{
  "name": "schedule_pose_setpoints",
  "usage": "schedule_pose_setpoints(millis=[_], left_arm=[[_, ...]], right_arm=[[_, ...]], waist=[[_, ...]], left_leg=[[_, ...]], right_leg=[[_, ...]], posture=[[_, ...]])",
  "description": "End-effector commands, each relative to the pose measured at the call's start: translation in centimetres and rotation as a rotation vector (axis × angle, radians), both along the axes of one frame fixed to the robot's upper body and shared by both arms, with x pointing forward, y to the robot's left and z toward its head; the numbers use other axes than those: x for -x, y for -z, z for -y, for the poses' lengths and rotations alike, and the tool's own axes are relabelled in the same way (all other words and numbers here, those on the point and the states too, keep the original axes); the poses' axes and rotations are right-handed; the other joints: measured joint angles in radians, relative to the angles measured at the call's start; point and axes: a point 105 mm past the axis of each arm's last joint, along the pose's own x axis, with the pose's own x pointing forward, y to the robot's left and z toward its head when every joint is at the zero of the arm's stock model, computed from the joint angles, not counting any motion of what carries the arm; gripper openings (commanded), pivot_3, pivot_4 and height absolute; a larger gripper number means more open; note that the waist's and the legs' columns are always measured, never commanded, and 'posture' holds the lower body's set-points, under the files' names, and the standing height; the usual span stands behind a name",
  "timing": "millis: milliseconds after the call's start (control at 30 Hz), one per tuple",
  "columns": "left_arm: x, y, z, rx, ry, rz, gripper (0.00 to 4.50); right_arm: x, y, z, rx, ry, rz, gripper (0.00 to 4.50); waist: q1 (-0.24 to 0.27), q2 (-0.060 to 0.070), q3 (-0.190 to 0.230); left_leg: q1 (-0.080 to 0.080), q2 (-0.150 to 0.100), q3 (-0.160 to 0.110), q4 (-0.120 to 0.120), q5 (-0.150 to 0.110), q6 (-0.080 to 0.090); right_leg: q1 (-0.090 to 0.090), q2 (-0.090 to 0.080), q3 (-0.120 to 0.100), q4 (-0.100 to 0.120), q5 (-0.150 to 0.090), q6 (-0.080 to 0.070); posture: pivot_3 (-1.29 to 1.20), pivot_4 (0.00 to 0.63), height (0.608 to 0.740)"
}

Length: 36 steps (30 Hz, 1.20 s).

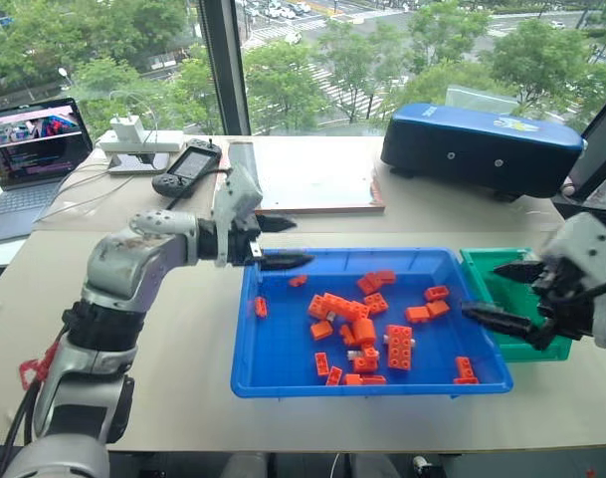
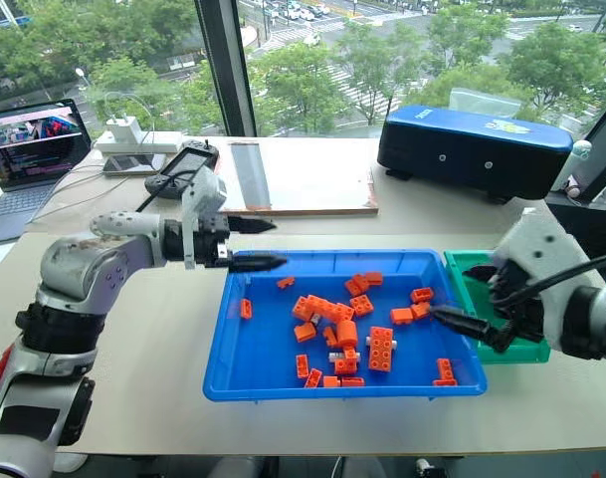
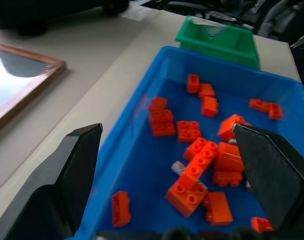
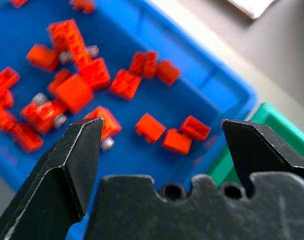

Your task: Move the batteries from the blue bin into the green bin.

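Orange toy bricks [image 1: 360, 324] lie heaped over the floor of the blue bin [image 1: 283, 368] on my tabletop [image 1: 183, 349], and the batteries [image 4: 108, 144] show as small silver ends poking out between them, half buried. My left pincer [image 1: 279, 242] hangs spread wide and empty over the bin's far left corner. My right pincer [image 1: 502, 295] is also wide apart, holding nothing, above the seam where the blue bin touches the green bin [image 1: 487, 267]. Behind stand a dark navy case [image 1: 482, 144], a framed board [image 1: 312, 179], a handheld controller [image 1: 188, 167] and a laptop [image 1: 29, 159].
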Motion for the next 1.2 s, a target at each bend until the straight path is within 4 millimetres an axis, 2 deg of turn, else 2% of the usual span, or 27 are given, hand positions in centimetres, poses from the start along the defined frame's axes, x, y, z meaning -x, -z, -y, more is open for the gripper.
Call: schedule_pose_setpoints(millis=[33, 100, 233, 267, 333, 400, 500, 600, 733, 800, 833, 933, 1033, 1200], left_arm=[[1.9, -0.2, -0.2, -0.026, 0.07, 0.007, 4.5], [2.3, 0.2, -0.2, -0.043, 0.073, 0.006, 4.5], [2.5, 0.7, -0.5, -0.048, 0.04, 0.001, 4.5], [2.5, 0.8, -0.6, -0.049, 0.035, 0.001, 4.5], [2.6, 0.8, -0.5, -0.05, 0.033, 0.0, 4.5], [2.8, 1.0, -0.6, -0.054, 0.022, 0.004, 4.5], [2.9, 1.3, -1.1, -0.064, -0.006, 0.006, 4.5], [2.9, 1.4, -1.1, -0.06, -0.013, 0.003, 4.5], [2.9, 1.7, -0.9, -0.055, -0.017, 0.001, 4.5], [2.7, 1.7, -0.9, -0.055, -0.022, 0.005, 4.5], [2.6, 1.7, -0.9, -0.055, -0.023, 0.007, 4.5], [2.5, 1.8, -0.9, -0.055, -0.02, 0.004, 4.5], [2.4, 2.0, -0.7, -0.056, -0.007, -0.001, 4.5], [2.0, 1.9, -0.2, -0.05, 0.006, 0.007, 4.5]], right_arm=[[-1.3, 1.0, -0.3, 0.038, -0.071, -0.036, 4.42], [-1.6, 2.0, -0.4, 0.051, -0.105, -0.08, 4.42], [-1.9, 3.8, -2.1, 0.005, -0.197, -0.139, 3.46], [-2.2, 4.1, -2.3, 0.012, -0.21, -0.138, 2.97], [-2.5, 4.6, -2.6, 0.02, -0.221, -0.139, 2.4], [-3.3, 5.1, -2.9, 0.004, -0.212, -0.139, 2.4], [-5.1, 4.3, -3.5, -0.132, -0.091, -0.105, 2.4], [-5.4, 4.1, -3.5, -0.197, -0.023, -0.121, 2.4], [-4.4, 4.6, -4.9, -0.293, 0.04, -0.193, 3.47], [-4.6, 4.5, -5.5, -0.363, 0.1, -0.169, 4.2], [-4.6, 4.4, -5.7, -0.4, 0.136, -0.156, 4.42], [-4.5, 5.1, -5.0, -0.395, 0.242, -0.149, 4.42], [-3.4, 6.2, -5.5, -0.48, 0.222, -0.27, 4.42], [-3.8, 7.1, -4.4, -0.421, 0.349, -0.294, 4.42]], waist=[[0.002, 0.0, 0.0], [0.007, -0.001, 0.0], [0.013, -0.001, 0.001], [0.013, -0.001, 0.001], [0.013, -0.001, 0.001], [0.013, -0.001, 0.001], [0.008, -0.001, 0.001], [0.013, -0.001, 0.001], [0.017, -0.002, 0.001], [0.016, -0.002, 0.001], [0.016, -0.002, 0.001], [0.015, -0.002, 0.001], [0.018, -0.002, 0.001], [0.013, -0.002, 0.001]], left_leg=[[0.0, 0.0, 0.0, 0.0, 0.0, 0.0], [0.0, 0.0, 0.0, 0.0, 0.0, 0.0], [-0.001, 0.0, 0.0, 0.001, 0.0, 0.0], [-0.001, 0.0, 0.0, 0.001, 0.0, 0.0], [-0.002, 0.0, 0.0, 0.001, 0.0, 0.0], [-0.002, 0.0, 0.0, 0.001, 0.0, 0.0], [-0.002, 0.0, 0.0, 0.001, 0.0, 0.0], [-0.002, 0.0, -0.001, 0.001, 0.0, 0.0], [-0.002, 0.0, -0.001, 0.001, 0.0, 0.0], [-0.003, 0.0, -0.001, 0.001, 0.0, 0.0], [-0.003, -0.001, -0.001, 0.001, 0.0, 0.0], [-0.003, -0.001, -0.001, 0.0, 0.0, 0.0], [-0.003, -0.001, -0.002, 0.001, 0.0, 0.0], [-0.003, -0.001, -0.001, 0.001, 0.0, 0.0]], right_leg=[[0.0, 0.0, 0.0, 0.0, 0.0, 0.0], [0.0, -0.001, 0.0, -0.001, 0.0, 0.0], [-0.001, -0.001, 0.0, 0.0, 0.0, 0.0], [-0.001, -0.001, 0.0, 0.0, 0.0, 0.0], [-0.001, -0.001, 0.0, 0.0, 0.0, 0.0], [-0.002, -0.001, 0.0, 0.0, 0.0, 0.0], [-0.002, -0.001, 0.0, 0.001, 0.0, 0.0], [-0.003, 0.0, 0.0, 0.002, 0.0, 0.0], [-0.002, -0.001, 0.0, 0.001, 0.0, 0.0], [-0.002, -0.001, 0.0, 0.002, 0.0, 0.0], [-0.003, -0.001, 0.0, 0.002, 0.0, 0.0], [-0.003, -0.001, 0.0, 0.003, 0.0, 0.0], [-0.003, -0.001, 0.0, 0.002, 0.0, 0.0], [-0.003, -0.002, 0.0, 0.002, 0.0, 0.0]], posture=[[0.0, 0.15, 0.732], [0.0, 0.15, 0.732], [0.0, 0.15, 0.732], [0.0, 0.15, 0.732], [0.0, 0.15, 0.732], [0.0, 0.15, 0.732], [0.0, 0.15, 0.732], [0.0, 0.15, 0.732], [0.0, 0.15, 0.732], [0.0, 0.15, 0.732], [0.0, 0.15, 0.732], [0.0, 0.15, 0.732], [0.0, 0.15, 0.732], [0.0, 0.15, 0.732]])
